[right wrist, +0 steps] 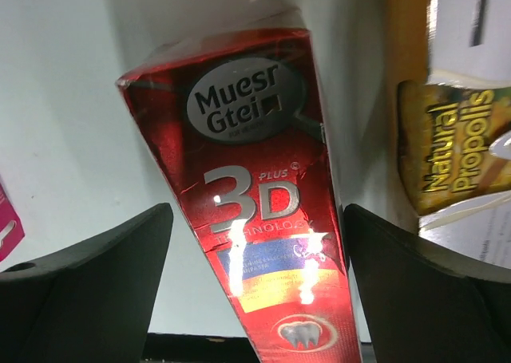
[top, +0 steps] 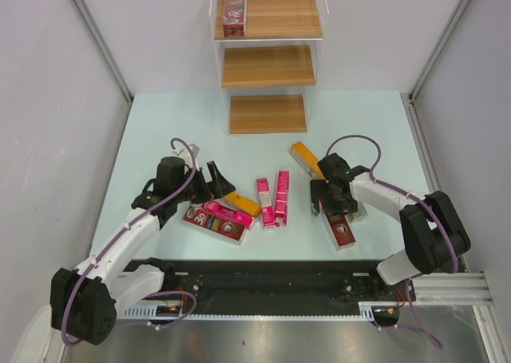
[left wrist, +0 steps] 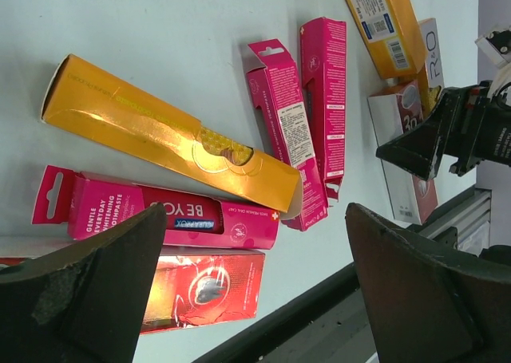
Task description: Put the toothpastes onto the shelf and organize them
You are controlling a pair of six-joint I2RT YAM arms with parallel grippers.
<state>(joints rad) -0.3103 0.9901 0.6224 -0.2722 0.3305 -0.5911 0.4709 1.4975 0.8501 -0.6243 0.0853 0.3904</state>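
- Pale green tabletop [top: 160, 132] carries the loose toothpaste cartons, and the shelf [top: 267, 65] stands at its far edge: three wooden steps between clear walls.
- The shelved red carton [top: 234, 8] stands upright at the left end of the top step.
- Left jaws stand fully spread and hold nothing; their dark fingers [left wrist: 88, 291] hang over a small heap left of centre.
- In that heap the left red carton [left wrist: 204, 287] lies lowest, a broad pink carton [left wrist: 160, 215] lies along it, and a gold-orange carton [left wrist: 160, 136] slants just beside the pink one.
- The gold-orange carton's open end reaches the left slim pink carton [top: 265, 202]; the right slim pink carton [top: 282, 195] lies just beside, the two converging at their near ends.
- Right jaws are wide apart too, gripping nothing, a finger [right wrist: 88, 283] on either side of the right red carton [right wrist: 255, 219], marked "3D" and lying flat.
- Bare tabletop shows between one finger and this carton; whether the other finger touches it cannot be told.
- A white carton [right wrist: 455, 155] printed "Natural Propolis" lies just beside the right red carton's other side.
- Another orange carton [top: 303, 154] lies beyond the right jaws, toward the shelf.
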